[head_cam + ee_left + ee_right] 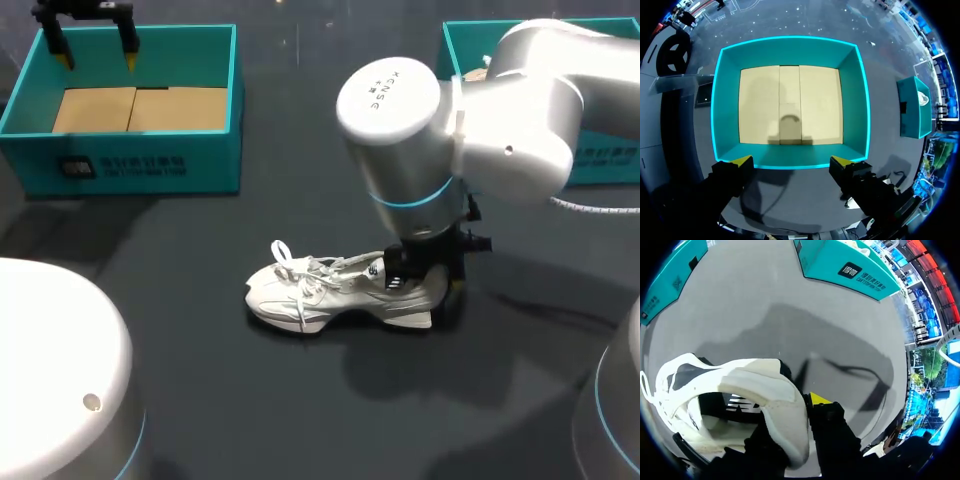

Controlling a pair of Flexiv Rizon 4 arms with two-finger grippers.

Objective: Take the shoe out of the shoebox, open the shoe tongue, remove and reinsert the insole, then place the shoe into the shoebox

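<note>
A white shoe [330,290] lies on its sole in the middle of the dark table, toe pointing left and laces loose. My right gripper [430,275] is down at its heel. In the right wrist view the gripper [795,410] is shut on the shoe's [740,390] padded heel collar, with one yellow fingertip [819,400] outside and the other finger hidden inside the shoe. The teal shoebox [140,160] stands at the back left with only its cardboard floor showing inside. My left gripper [97,58] hangs open above it; the left wrist view looks past the gripper [792,162] straight down into the shoebox [790,50].
A second teal box [600,160] stands at the back right, partly behind my right arm, and also shows beyond the shoe as the second box [840,265] and, small, off to the side as the second box [912,107].
</note>
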